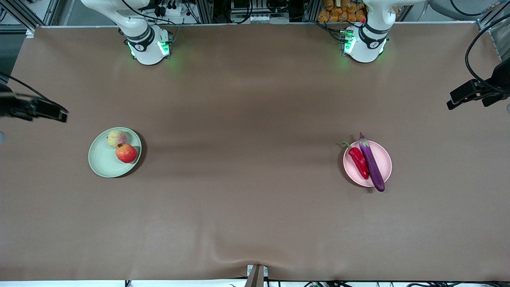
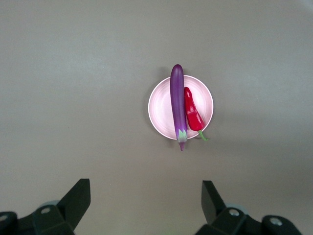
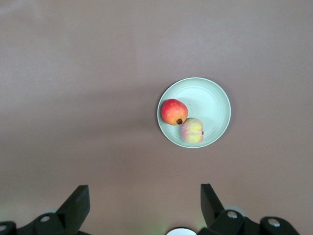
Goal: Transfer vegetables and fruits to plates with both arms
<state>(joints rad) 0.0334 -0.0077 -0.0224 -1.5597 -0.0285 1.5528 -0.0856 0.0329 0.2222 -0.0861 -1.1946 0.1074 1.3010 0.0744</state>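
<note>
From my remote seat I list the table cover (image 1: 255,207) as a matt brown sheet, cloth or paper I cannot tell, smooth but for a ripple at its near edge, and both plates as matt and smooth: the mint green plate (image 1: 101,161) and the pink plate (image 1: 384,159). I record the eggplant (image 1: 372,163) as glossy purple and the chili pepper (image 1: 358,161) as shiny red, while the peach (image 1: 116,138) looks dull and soft-skinned and the red fruit (image 1: 126,153) smooth with a slight sheen. I note the left gripper (image 2: 146,205) and right gripper (image 3: 145,205) fingers as matt black, plastic by their look, and the arm bases (image 1: 148,48) as glossy white shells.
</note>
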